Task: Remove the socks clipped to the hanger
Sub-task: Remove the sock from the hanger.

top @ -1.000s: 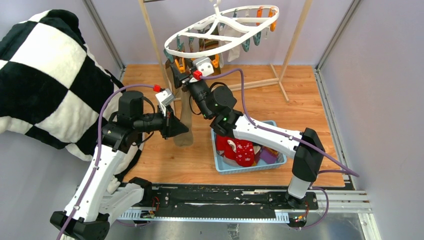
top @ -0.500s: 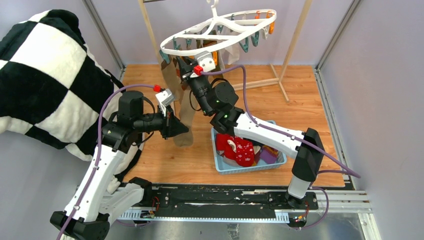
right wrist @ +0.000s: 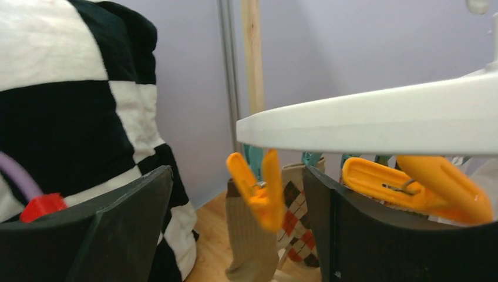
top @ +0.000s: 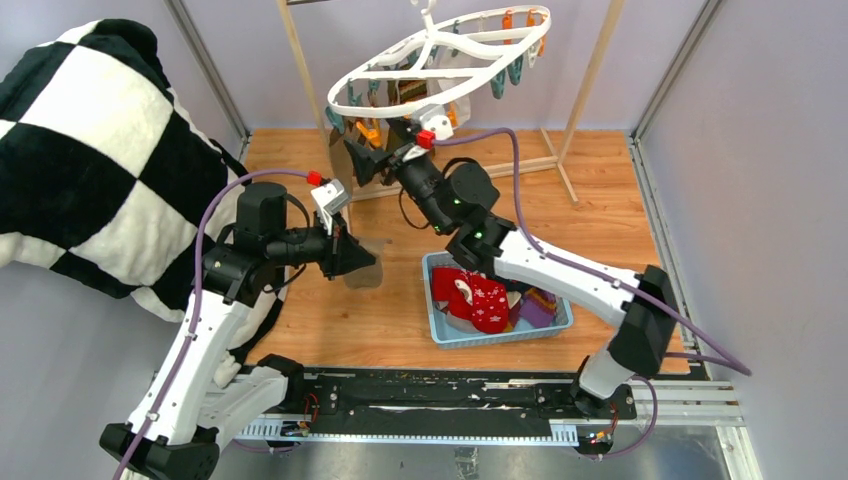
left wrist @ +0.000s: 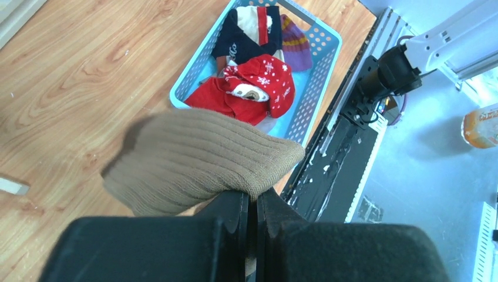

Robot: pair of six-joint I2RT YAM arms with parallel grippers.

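Observation:
The white oval hanger (top: 340,100) hangs tilted from the rack, with orange and teal clips under its rim (right wrist: 382,126). My left gripper (top: 352,262) is shut on a ribbed tan sock (left wrist: 199,161), which hangs free of the hanger above the floor; the jaws (left wrist: 251,202) pinch its edge. My right gripper (top: 357,160) is open just below the hanger's left rim, with an orange clip (right wrist: 261,191) between its fingers (right wrist: 129,229) and not touched. Behind that clip a tan sock with a brown cuff (right wrist: 252,247) and an argyle sock (right wrist: 296,223) stay clipped.
A light blue basket (top: 500,335) on the wooden floor holds red, navy and purple socks (top: 480,300), to the right of the held sock. The big black-and-white checked blanket (top: 90,150) fills the left side. The wooden rack's poles (top: 590,80) stand behind the hanger.
The tan sock has come off the hanger and now dangles only from my left gripper. My right gripper opened and shifted up and right; the hanger swung and tilted.

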